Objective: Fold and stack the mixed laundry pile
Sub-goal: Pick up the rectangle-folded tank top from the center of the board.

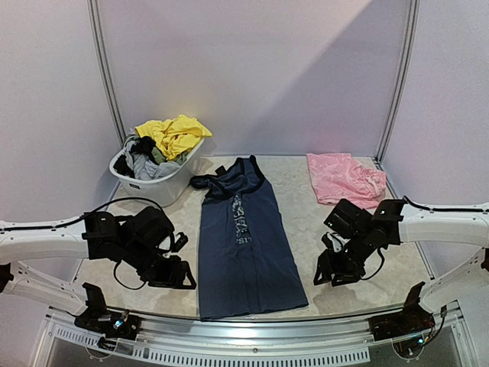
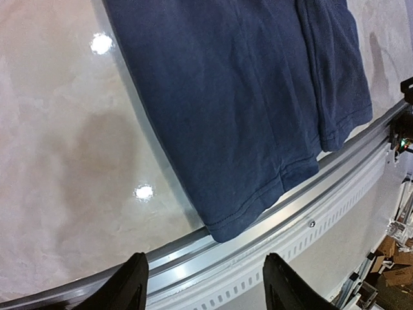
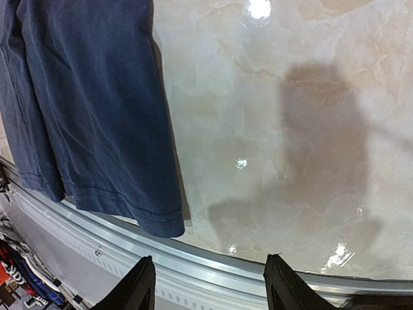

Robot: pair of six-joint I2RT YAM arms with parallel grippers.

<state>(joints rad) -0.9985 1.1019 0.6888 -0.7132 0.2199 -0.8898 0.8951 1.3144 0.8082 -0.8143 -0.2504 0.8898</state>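
White tub — yellow piece, grey piece inside

Marble-patterned table. A navy tank top with white lettering lies flat at centre, its hem reaching the metal rim at the near edge. A pale pink garment lies folded at the far right. A white plastic tub stands at the far left.

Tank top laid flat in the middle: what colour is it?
The tank top is navy with white lettering; top external view shows it best.
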